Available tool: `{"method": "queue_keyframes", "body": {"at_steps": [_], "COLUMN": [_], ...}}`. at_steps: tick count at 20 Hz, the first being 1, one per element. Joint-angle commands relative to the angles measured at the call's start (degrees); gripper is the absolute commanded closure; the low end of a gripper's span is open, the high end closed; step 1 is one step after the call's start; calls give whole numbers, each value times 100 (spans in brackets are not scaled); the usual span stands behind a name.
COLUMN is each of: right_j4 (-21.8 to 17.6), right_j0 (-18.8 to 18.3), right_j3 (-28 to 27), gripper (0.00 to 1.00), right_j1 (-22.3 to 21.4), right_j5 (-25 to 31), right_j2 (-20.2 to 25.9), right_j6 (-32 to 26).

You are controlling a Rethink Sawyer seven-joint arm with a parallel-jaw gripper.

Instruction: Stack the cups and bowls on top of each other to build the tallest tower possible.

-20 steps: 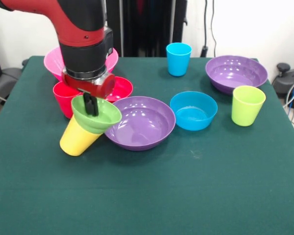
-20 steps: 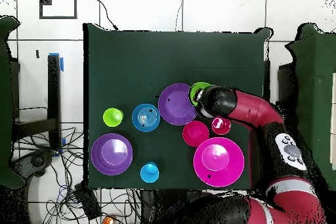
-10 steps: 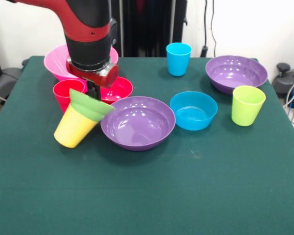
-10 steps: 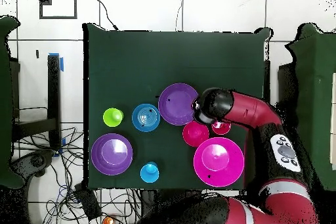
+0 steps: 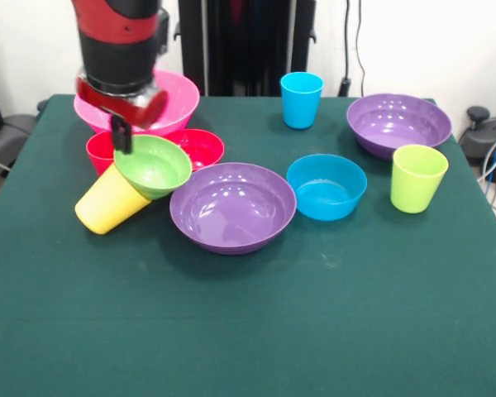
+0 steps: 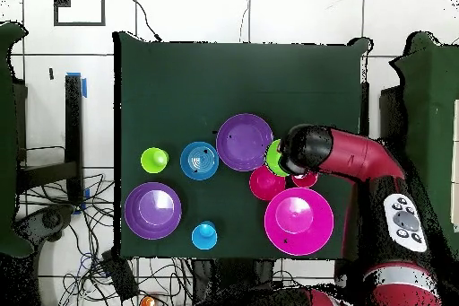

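My gripper (image 5: 120, 134) is shut on the left rim of the small green bowl (image 5: 153, 165). The bowl sits tilted in the mouth of the yellow cup (image 5: 106, 205), which leans over on the table. They are left of a purple bowl (image 5: 231, 207) and in front of the red cup (image 5: 97, 153) and the small red bowl (image 5: 198, 147). The pink bowl (image 5: 172, 99) is behind the arm. In the overhead view the green bowl (image 6: 275, 157) shows beside the gripper (image 6: 285, 153), and the yellow cup is hidden under the arm.
The blue bowl (image 5: 326, 187), lime green cup (image 5: 417, 178), second purple bowl (image 5: 398, 124) and blue cup (image 5: 301, 99) stand on the right half of the table. The green cloth (image 5: 248, 331) runs to the front edge.
The gripper has moved left and up toward the pink bowl. The green bowl and yellow cup shifted left with it, and the bowl now tips its inside toward the camera.
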Motion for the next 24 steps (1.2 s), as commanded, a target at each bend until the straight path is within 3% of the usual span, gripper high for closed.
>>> {"method": "queue_keyframes", "body": {"at_steps": [1,2,6,13,15,18,21,24], "right_j4": [-1055,-1236,-1499,-1459,-1351,-795,-444,177], "right_j0": [52,59,13,135,-23,-369,-501,-784], "right_j3": [-609,-720,-743,-525,-334,-206,-140,234], "gripper": [100,100,100,100,100,100,100,100], "right_j1": [-33,11,-27,-107,-210,-574,-891,-1214], "right_j5": [-1347,-1830,-2745,-2844,-2676,-1470,-792,-140], "right_j2": [40,10,45,-137,-3,508,815,1297], "right_j6": [-284,-163,49,123,-11,-497,-695,-693]}}
